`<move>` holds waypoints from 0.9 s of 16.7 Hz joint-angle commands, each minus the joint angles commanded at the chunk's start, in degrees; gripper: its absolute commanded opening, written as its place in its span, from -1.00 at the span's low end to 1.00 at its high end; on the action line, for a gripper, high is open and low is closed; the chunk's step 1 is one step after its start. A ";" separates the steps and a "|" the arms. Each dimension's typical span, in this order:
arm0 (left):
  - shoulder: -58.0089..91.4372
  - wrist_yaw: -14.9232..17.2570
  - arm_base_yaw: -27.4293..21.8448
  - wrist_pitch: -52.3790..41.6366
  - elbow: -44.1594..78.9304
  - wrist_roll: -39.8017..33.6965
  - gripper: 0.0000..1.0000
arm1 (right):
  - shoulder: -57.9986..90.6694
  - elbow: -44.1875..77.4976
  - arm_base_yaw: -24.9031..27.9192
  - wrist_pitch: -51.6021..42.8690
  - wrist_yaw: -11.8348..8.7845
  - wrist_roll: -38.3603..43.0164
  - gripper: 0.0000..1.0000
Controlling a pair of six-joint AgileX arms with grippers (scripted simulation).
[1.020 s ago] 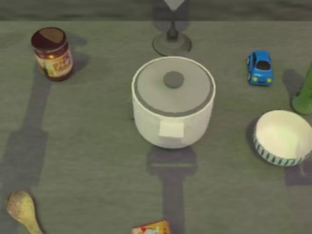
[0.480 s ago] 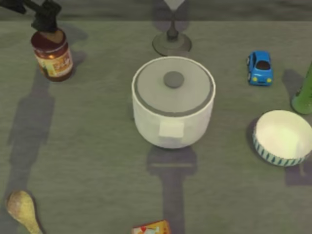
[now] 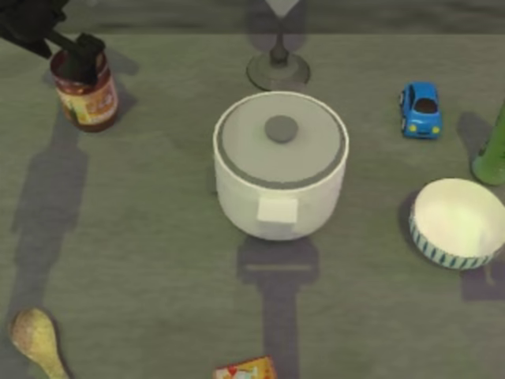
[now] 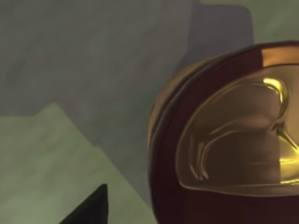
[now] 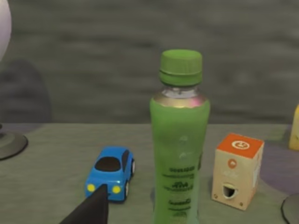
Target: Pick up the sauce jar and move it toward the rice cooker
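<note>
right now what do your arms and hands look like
Only my left arm shows from above: a matte black, angular hand on a slim black link, at the table's far left corner over the sauce jar. No cables, markings or colour accents are visible. Each wrist view shows just one dark, pointed fingertip. My right arm is out of the top view.

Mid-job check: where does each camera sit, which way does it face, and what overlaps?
Top view: above the table, looking down; left gripper over the sauce jar, rice cooker at centre.
Left wrist view: close on the jar lid; one dark fingertip shows.
Right wrist view: faces the green bottle and toy car.
Shared: jar; car.
</note>
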 joint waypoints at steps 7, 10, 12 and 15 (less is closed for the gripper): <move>0.19 -0.12 -0.53 4.95 -4.65 -0.53 1.00 | 0.00 0.00 0.00 0.00 0.00 0.00 1.00; 0.27 -0.20 -0.85 9.31 -8.88 -0.84 1.00 | 0.00 0.00 0.00 0.00 0.00 0.00 1.00; 0.30 -0.22 -0.96 10.90 -10.42 -0.95 1.00 | 0.00 0.00 0.00 0.00 0.00 0.00 1.00; 0.30 -0.22 -0.97 11.01 -10.53 -0.96 1.00 | 0.00 0.00 0.00 0.00 0.00 0.00 1.00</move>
